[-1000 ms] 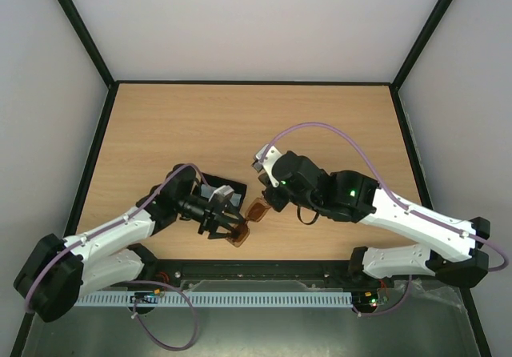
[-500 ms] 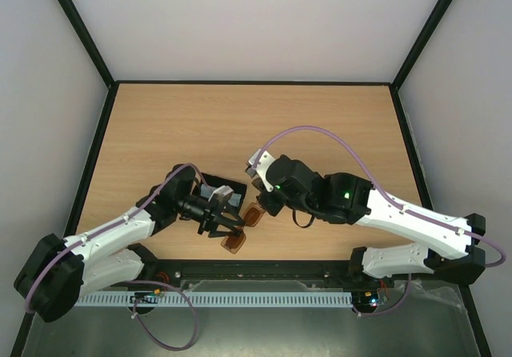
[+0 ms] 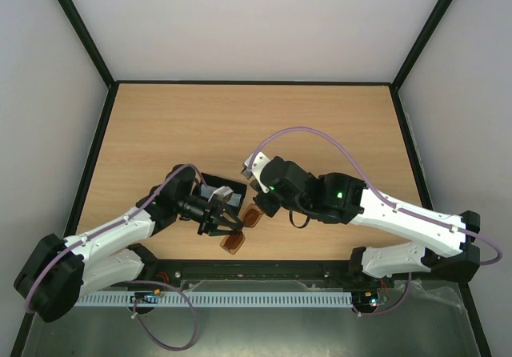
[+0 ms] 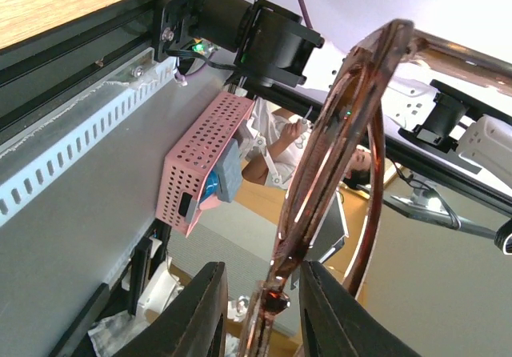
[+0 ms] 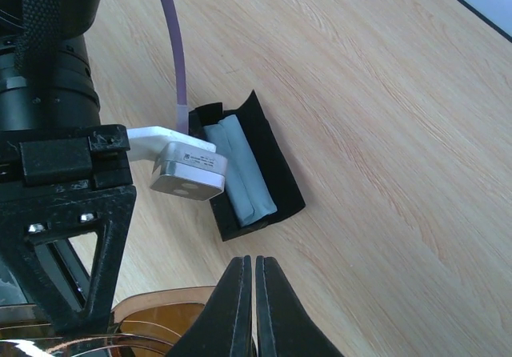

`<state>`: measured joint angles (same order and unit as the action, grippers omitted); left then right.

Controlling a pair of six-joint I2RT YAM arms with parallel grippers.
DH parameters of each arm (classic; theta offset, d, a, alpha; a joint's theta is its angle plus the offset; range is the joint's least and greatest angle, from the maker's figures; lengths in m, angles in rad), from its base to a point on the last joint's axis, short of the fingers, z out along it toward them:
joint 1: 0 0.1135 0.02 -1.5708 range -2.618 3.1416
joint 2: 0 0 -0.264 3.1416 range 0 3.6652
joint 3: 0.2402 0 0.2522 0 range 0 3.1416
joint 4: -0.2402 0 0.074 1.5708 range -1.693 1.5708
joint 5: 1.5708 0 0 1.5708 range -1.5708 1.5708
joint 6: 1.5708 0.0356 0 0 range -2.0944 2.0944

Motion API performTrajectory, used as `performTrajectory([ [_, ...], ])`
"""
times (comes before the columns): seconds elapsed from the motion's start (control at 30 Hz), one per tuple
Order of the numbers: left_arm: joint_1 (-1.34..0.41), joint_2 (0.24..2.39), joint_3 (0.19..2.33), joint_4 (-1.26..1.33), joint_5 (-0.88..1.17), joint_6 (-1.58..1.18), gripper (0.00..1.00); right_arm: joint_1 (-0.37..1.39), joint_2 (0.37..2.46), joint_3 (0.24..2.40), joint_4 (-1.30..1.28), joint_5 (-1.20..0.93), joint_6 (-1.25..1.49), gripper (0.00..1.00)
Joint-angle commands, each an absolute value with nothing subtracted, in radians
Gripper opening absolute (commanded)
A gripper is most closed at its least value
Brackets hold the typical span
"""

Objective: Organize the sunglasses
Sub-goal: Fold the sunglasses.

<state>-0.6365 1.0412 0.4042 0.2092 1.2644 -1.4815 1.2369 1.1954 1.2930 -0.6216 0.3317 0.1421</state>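
Observation:
The sunglasses (image 3: 235,243) have an amber frame and hang near the table's front edge, held in the air by my right gripper. In the left wrist view the frame (image 4: 336,157) runs up between the two dark fingers (image 4: 204,309), with my left gripper (image 4: 262,266) open around its middle. My right gripper (image 3: 258,207) is shut and sits at the upper lens. In the right wrist view its closed tips (image 5: 254,259) are at the right end of the sunglasses (image 5: 160,321). The black case (image 5: 276,169) lies open beyond, with a pale blue cloth (image 5: 244,173) in it.
The black case (image 3: 210,179) lies partly under the left wrist. The black front rail (image 3: 264,267) and a white slotted cable tray (image 3: 240,299) run close below the sunglasses. A pink perforated box (image 4: 200,165) hangs off the table. Bare wood (image 3: 264,125) stretches behind both arms.
The right arm has moved left toward the left gripper. The sunglasses have shifted slightly toward the front edge. The left arm has barely moved.

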Motion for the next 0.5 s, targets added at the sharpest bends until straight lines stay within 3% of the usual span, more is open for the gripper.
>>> performTrajectory([
  [0.0, -0.645, 1.039, 0.398, 0.096, 1.301, -1.61, 0.28, 1.244, 1.213, 1.305, -0.601, 0.36, 0.149, 0.01],
  [0.17, -0.644, 1.038, 0.402, 0.1, 1.303, -1.613, 0.28, 1.244, 1.222, 1.3, -0.592, 0.372, 0.154, 0.01],
  [0.47, -0.644, 1.041, 0.4, 0.092, 1.298, -1.6, 0.17, 1.244, 1.205, 1.303, -0.575, 0.343, 0.165, 0.01],
])
